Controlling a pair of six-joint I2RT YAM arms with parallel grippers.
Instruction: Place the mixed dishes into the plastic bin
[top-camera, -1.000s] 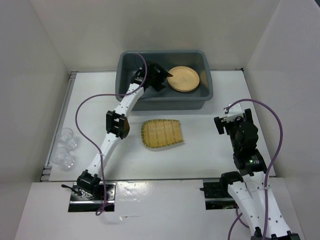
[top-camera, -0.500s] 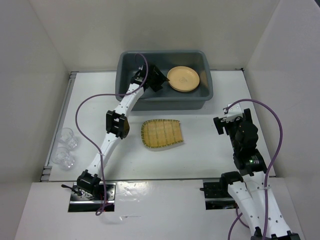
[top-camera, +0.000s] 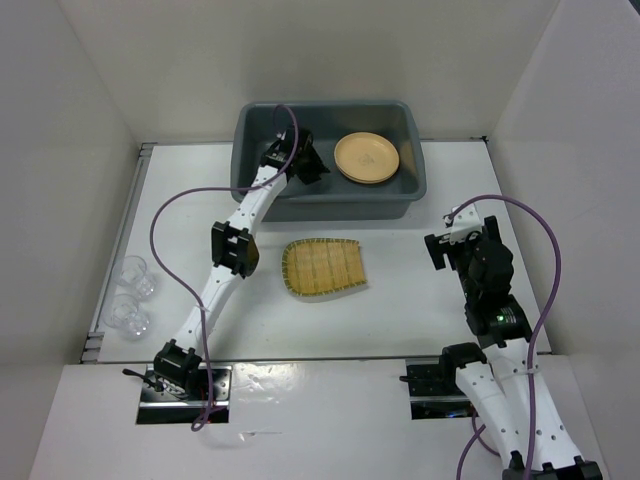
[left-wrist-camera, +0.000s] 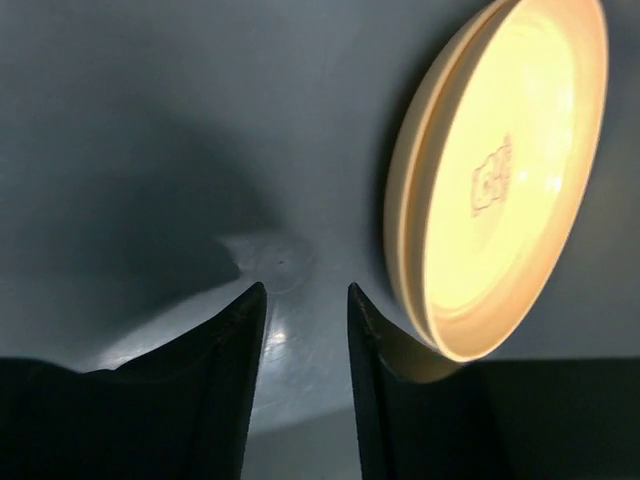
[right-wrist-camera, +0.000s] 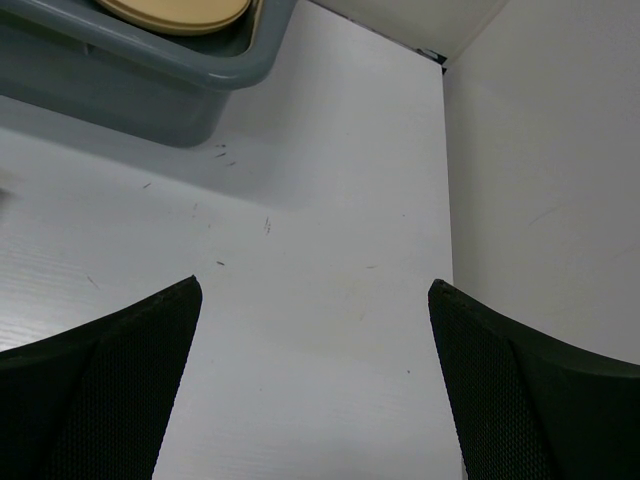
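Left end effector (left-wrist-camera: 305, 298) beside plates (left-wrist-camera: 500, 180) — inside bin (top-camera: 350, 209).

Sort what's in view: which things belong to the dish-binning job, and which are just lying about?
Job: large dark grey plastic bin; round yellow-orange plates stacked inside it; yellow ribbed bamboo-look tray on the table; two small clear glass cups at the left edge.
Lying about: purple cables; metal base plates.

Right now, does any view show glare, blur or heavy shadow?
Left wrist view: round yellow-orange plate glares, soft-edged, against the shadowed dark grey plastic bin floor. Right wrist view: evenly lit, clear. Top external view: even, sharp.
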